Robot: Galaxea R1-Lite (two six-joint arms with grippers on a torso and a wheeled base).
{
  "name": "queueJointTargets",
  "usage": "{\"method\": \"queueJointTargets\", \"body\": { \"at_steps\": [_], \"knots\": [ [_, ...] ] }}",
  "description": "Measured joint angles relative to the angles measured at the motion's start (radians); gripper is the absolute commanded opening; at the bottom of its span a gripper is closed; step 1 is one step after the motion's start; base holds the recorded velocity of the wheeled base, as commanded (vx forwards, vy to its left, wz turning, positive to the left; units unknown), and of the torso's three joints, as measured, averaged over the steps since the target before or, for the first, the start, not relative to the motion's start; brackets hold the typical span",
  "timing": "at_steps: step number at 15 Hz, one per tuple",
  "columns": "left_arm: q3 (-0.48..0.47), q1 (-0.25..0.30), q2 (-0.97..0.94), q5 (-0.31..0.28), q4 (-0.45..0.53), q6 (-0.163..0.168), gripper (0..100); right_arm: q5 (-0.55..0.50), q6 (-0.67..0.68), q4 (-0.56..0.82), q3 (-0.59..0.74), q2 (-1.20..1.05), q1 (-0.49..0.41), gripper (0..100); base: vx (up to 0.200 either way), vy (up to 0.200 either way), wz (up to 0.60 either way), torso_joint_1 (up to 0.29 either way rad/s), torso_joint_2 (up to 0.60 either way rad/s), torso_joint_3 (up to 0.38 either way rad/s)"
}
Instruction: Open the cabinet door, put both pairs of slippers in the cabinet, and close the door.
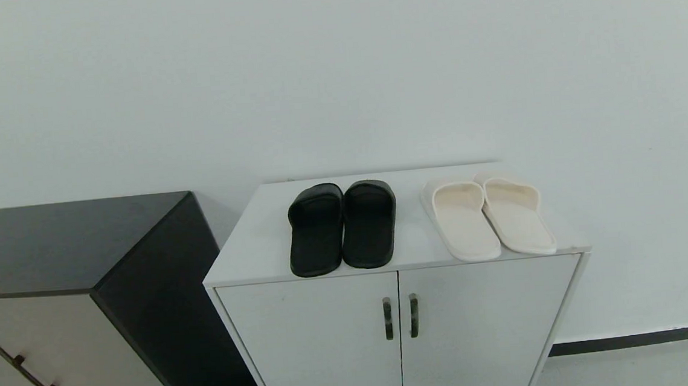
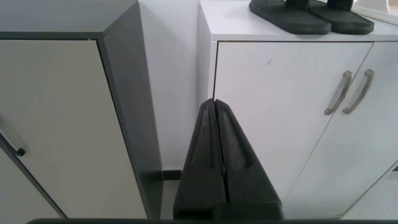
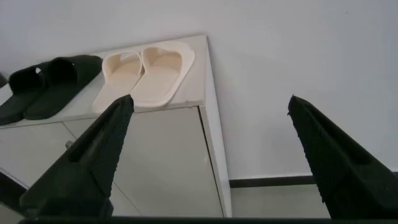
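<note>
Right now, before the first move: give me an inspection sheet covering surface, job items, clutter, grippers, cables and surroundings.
Surface: flat top of the white two-door cabinet, holding both pairs.
Job's things: pair of matte black slide slippers on the top's robot-left part; pair of cream moulded slide slippers to their right, apart from them; both doors shut, two vertical metal bar handles side by side at the centre seam.
Clutter: nothing seen.
Grippers: left gripper shut, empty, low before the cabinet front; right gripper open, empty.
Cables: nothing seen.
Surroundings: plain white wall; dark-topped cabinet with pale front on the robot's left; grey floor, dark skirting.
</note>
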Motion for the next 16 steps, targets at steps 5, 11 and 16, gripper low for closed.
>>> {"method": "queueJointTargets", "body": {
  "at_steps": [5, 11, 16],
  "knots": [
    [0.000, 0.000, 0.000, -0.001, 0.000, 0.001, 0, -0.058, 0.035, -0.236, -0.085, 0.433, 0.112, 100, 0.000, 0.000, 0.00, 0.000, 0.00, 0.000],
    [0.000, 0.000, 0.000, -0.002, 0.000, 0.001, 0, -0.113, 0.082, -0.273, -0.445, 0.838, 0.264, 100, 0.000, 0.000, 0.00, 0.000, 0.00, 0.000],
    [0.000, 0.000, 0.000, -0.002, 0.000, 0.001, 0, -0.132, 0.033, -0.273, -0.613, 1.053, 0.308, 100, 0.000, 0.000, 0.00, 0.000, 0.00, 0.000]
  ]
}}
